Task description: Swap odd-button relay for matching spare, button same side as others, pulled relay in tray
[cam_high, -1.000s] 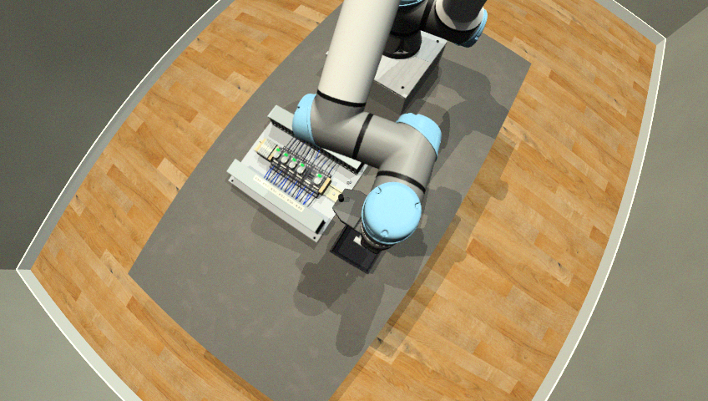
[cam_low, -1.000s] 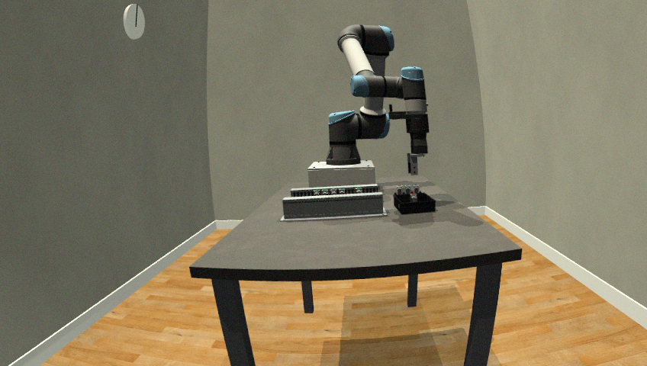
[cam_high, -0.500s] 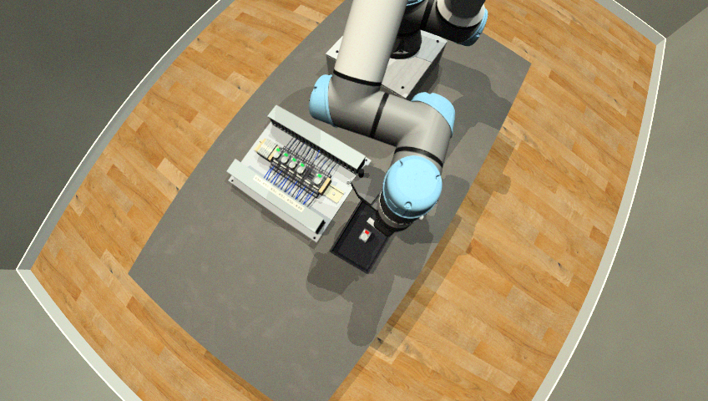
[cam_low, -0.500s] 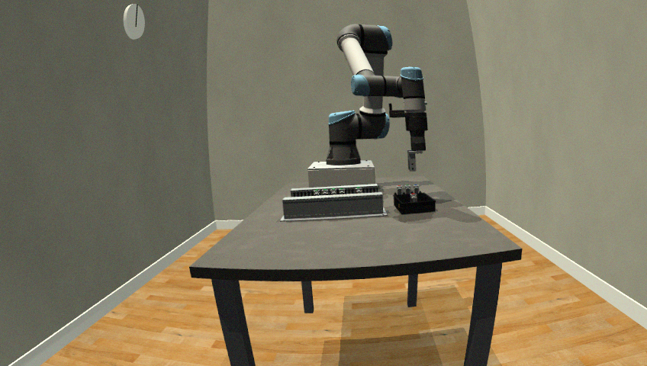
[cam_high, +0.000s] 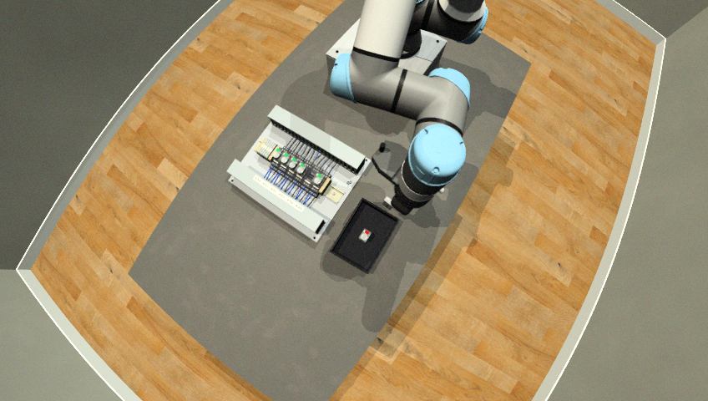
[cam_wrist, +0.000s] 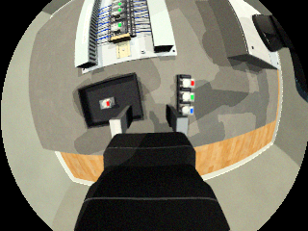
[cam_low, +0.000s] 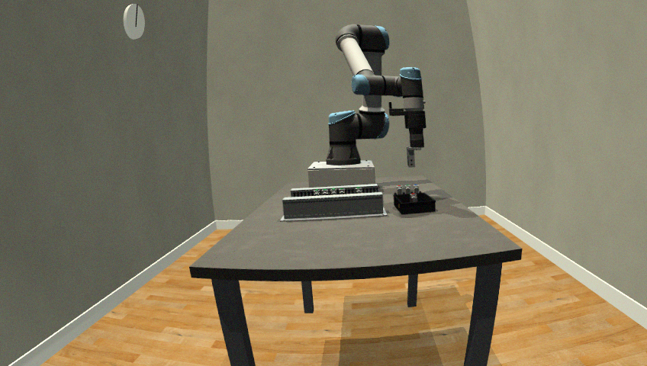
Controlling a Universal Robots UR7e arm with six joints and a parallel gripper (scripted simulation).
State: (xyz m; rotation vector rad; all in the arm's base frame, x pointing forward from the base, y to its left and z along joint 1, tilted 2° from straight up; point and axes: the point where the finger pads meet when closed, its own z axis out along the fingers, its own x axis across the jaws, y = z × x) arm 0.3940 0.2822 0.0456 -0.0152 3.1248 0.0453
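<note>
We count one table (cam_low: 354, 245) on four legs (cam_low: 231, 317), carrying one robot arm (cam_low: 358, 54) that ends in one gripper (cam_wrist: 148, 119) with two fingers. One wiring panel (cam_high: 317, 144) holds a row of five green-buttoned relays (cam_high: 293, 161). One black tray (cam_high: 347, 248) holds one red-buttoned relay (cam_high: 364, 235). Three spare relays (cam_wrist: 187, 96) stand together, one each with a red, a green and a blue button. One round disc (cam_low: 133, 20) hangs on the wall.
</note>
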